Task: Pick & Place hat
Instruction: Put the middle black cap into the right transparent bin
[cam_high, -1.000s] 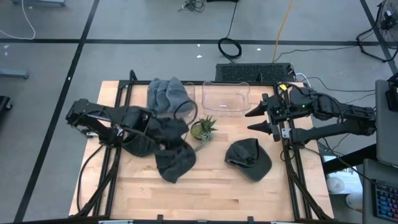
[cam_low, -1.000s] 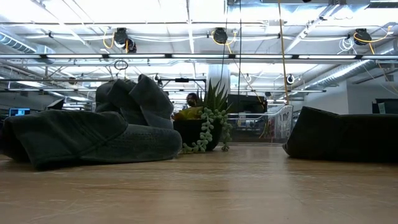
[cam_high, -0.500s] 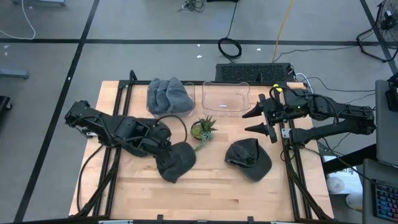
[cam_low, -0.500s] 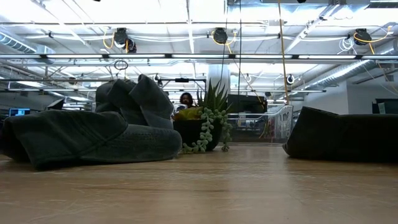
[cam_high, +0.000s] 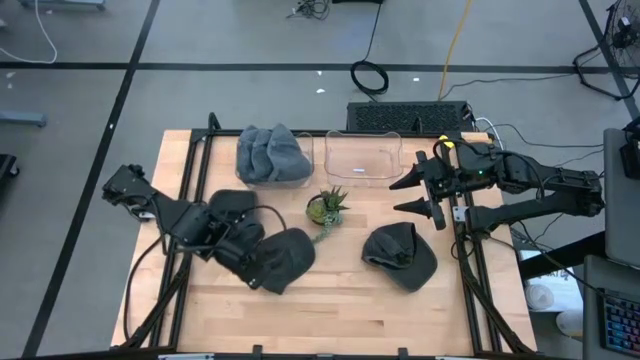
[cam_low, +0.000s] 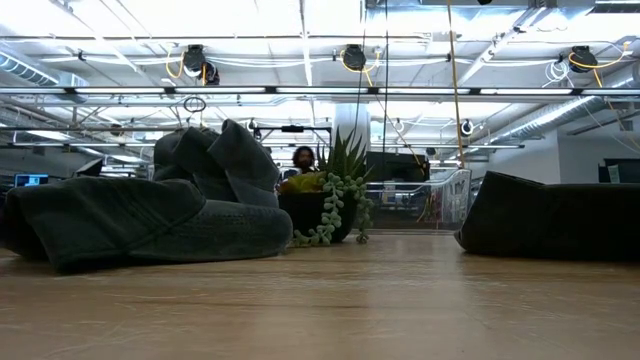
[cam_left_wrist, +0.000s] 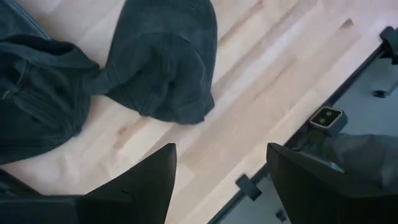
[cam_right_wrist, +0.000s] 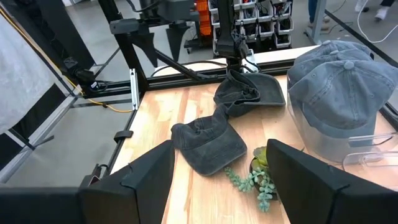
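Note:
Three dark hats lie loose on the wooden table: one (cam_high: 287, 260) left of centre, a crumpled one (cam_high: 236, 203) beside it toward the far left, and one (cam_high: 400, 256) at the right. My left gripper (cam_high: 248, 268) hangs open over bare wood, pointing steeply down next to the two left hats (cam_left_wrist: 161, 56) (cam_left_wrist: 37, 106), with nothing between its fingers (cam_left_wrist: 221, 149). My right gripper (cam_high: 402, 196) waits open and raised at the right, pointing about level toward the table's left (cam_right_wrist: 221, 144).
A clear bin (cam_high: 300, 160) at the back holds grey hats (cam_high: 270, 153); a second clear bin (cam_high: 362, 158) stands to its right. A small potted plant (cam_high: 326, 208) stands mid-table between the hats. Black frame rails (cam_high: 190, 170) run along the table's sides. Bare wood lies along the near edge.
My left gripper has swung from near the bin and plant toward the table's near-left, sinking a little, tipping to point steeply down and rolling about its own line. It has stayed open. The hats lie where they were.

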